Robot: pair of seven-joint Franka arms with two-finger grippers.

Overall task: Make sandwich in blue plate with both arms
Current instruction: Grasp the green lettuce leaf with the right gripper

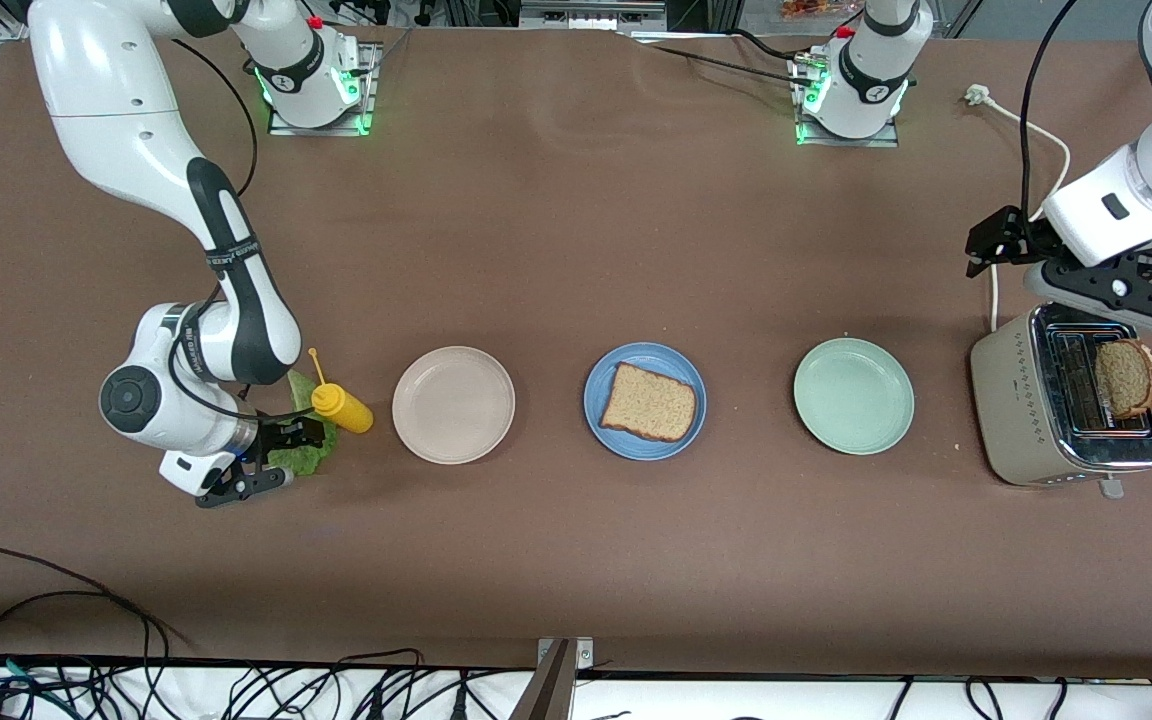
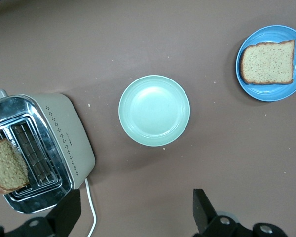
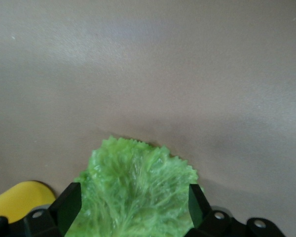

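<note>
Lettuce (image 3: 133, 192) is lying between the right gripper's (image 1: 271, 455) spread fingers for pickup; at three o'clock, the left gripper (image 1: 1056, 262), open, is hovering high up, behind and to the left of the toaster (image 1: 1026, 400).

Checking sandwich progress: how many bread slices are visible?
2. One bread slice lies flat on the blue plate. The other slice stands in the toaster slot, to the right of the left gripper. None hidden, seemingly.
</note>
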